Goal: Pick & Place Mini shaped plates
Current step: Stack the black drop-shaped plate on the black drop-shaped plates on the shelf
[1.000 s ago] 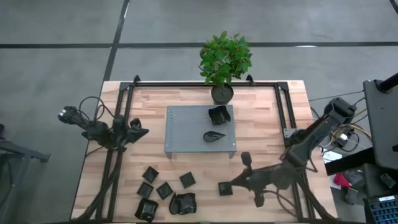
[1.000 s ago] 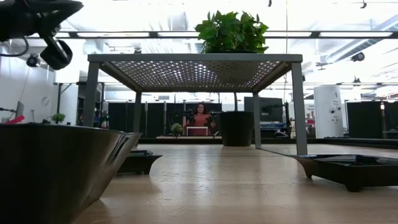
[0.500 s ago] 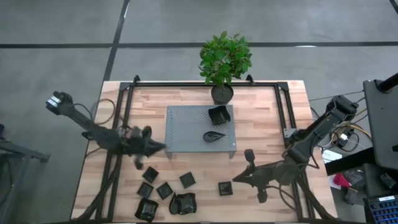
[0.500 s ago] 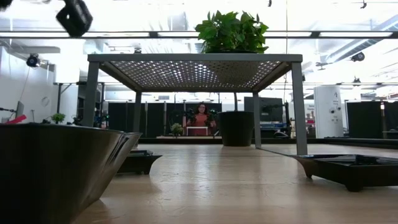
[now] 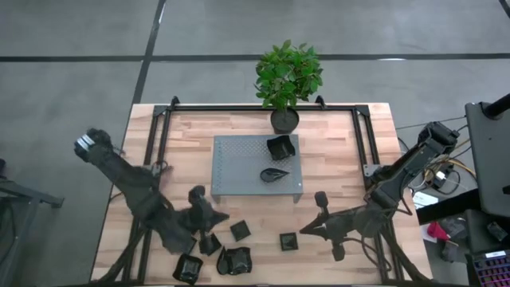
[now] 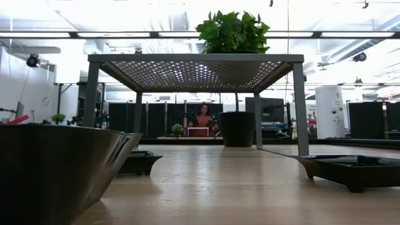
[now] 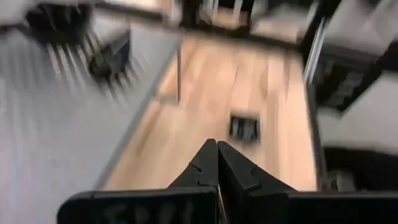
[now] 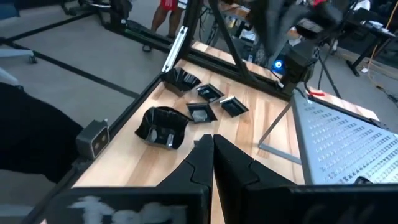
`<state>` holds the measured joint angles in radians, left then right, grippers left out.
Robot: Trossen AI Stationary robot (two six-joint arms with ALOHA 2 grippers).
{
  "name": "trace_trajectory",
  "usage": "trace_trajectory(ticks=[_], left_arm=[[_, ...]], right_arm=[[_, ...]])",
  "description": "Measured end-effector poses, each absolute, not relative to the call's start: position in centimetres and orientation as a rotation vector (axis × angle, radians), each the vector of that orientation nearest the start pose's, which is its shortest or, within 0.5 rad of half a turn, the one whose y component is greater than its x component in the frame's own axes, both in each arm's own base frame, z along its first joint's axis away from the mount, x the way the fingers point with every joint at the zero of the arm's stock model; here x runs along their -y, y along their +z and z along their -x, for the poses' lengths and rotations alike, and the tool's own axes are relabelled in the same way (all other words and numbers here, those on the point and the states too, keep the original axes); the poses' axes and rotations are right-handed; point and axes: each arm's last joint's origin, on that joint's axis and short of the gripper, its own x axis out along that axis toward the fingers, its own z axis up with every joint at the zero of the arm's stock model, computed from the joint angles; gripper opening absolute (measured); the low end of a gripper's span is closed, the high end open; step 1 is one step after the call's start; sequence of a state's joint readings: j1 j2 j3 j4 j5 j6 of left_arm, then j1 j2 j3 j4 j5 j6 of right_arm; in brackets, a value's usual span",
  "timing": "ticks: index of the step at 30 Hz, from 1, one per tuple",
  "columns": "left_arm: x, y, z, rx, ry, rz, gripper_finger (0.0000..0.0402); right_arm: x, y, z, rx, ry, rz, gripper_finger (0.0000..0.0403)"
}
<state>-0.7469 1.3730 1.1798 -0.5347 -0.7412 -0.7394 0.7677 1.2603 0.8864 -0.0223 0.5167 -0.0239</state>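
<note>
Several mini shaped plates lie on the wooden table near its front edge, left of centre; one more lies apart to their right. Two plates rest on the grey perforated platform. My left gripper is shut and empty, hovering above the plate cluster; its wrist view shows the fingertips together, with a square plate beyond them. My right gripper is shut and empty above the table, just right of the lone plate. Its wrist view looks toward the cluster.
A potted plant stands behind the platform at the far edge. Black frame rails run along the table's left, right and far sides. In the low view a large plate fills the near left. A person sits far behind the table.
My left gripper has swung from beside the platform's left side toward the table's near edge and to the right, over the plate cluster, rolling as the arm stretched out. It has stayed shut. No plate has moved.
</note>
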Motion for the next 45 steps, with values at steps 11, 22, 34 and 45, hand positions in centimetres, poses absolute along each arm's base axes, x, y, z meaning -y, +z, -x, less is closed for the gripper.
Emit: trace_trajectory(ticks=[11,22,34,45], left_arm=[[27.2,29.9,-24.4,-0.698,0.157,0.158,0.0088],[32.5,23.5,-26.0,-1.019,0.075,0.224,0.0096],[34.1,19.9,-26.7,-1.105,0.120,0.287,0.0076],[34.7,17.2,-27.3,-1.087,0.157,0.244,0.0076]], right_arm=[[-18.0,28.5,-20.8,-0.316,0.253,0.273,0.0008],[-18.0,28.4,-20.8,-0.322,0.250,0.255,0.0008],[-18.0,28.4,-20.8,-0.310,0.255,0.305,0.0008],[-18.0,28.8,-20.9,-0.295,0.259,0.330,0.0008]])
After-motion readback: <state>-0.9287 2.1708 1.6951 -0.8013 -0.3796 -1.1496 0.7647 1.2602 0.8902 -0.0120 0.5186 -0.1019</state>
